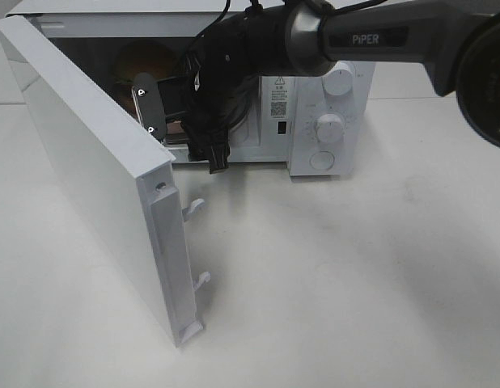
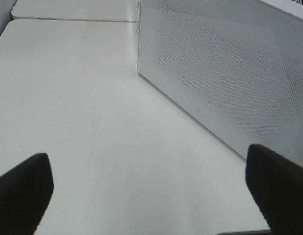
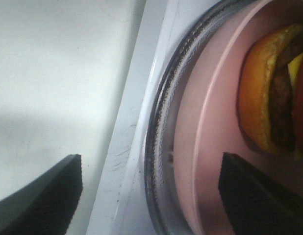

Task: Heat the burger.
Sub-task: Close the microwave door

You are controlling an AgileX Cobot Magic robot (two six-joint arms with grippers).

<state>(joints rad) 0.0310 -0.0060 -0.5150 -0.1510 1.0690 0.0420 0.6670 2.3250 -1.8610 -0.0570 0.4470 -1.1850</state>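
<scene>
Burger (image 3: 269, 93) sits on plate (image 3: 215, 147) inside microwave (image 1: 331, 89) at 12 o'clock.
Right hand (image 3: 150, 161) spread wide, gripping nothing; left hand (image 2: 146, 156) wide too; door (image 1: 96, 178) open, so shutting and heating probably remain.

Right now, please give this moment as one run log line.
burger: on pink plate, inside microwave | door: open | right tool: open, at plate rim | left tool: open, empty, above table
</scene>
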